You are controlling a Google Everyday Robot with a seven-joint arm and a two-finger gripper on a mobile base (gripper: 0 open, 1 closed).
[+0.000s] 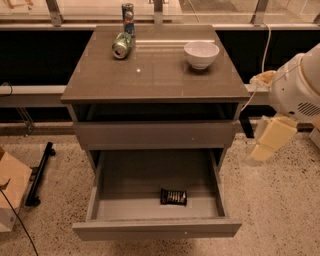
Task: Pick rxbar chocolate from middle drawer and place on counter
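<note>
The bar (173, 196) lies flat in the open drawer (150, 180), at 5 o'clock on its floor. The gripper (269, 144) hangs outside, at the cabinet's 3 o'clock, open and empty. On the surface (155, 75) are a bowl (201, 54) at 1 o'clock and a tipped can (121, 45) and an upright can (128, 12) at 11.

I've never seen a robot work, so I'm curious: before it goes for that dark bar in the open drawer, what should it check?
1. Middle drawer pulled open: ok.
2. Rxbar chocolate lying uncovered on the drawer floor, near the front: ok.
3. Drawer above shut, not overhanging the bar: ok.
4. Counter has a bare patch in front of the white bowl: ok.
5. Gripper over the bar: not ok; it hangs right of the cabinet, outside the drawer.
</note>
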